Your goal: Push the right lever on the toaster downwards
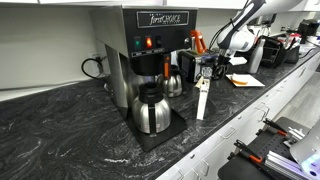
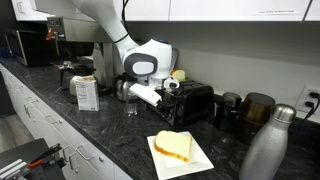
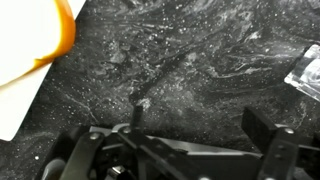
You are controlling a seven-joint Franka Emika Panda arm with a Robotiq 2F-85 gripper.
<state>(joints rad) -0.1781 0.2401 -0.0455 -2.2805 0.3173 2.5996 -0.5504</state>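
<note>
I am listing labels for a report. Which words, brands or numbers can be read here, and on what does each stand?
"First CHOICE", as far as it reads: white brand on the black top panel of the coffee brewer, in an exterior view.
Print on the small carton: too small to read.
Small label on the upper cabinet: too small to read.
Wrist view: no text.

The tall black-and-steel coffee brewer (image 1: 146,45) glows orange in an exterior view, with the round steel carafe with black handle (image 1: 151,110) beneath it on the dark marbled bench (image 1: 50,135). Over here, a toast slice (image 2: 173,146) lies on a white square plate (image 2: 200,162), and a brushed steel bottle (image 2: 262,148) stands nearby.
</note>
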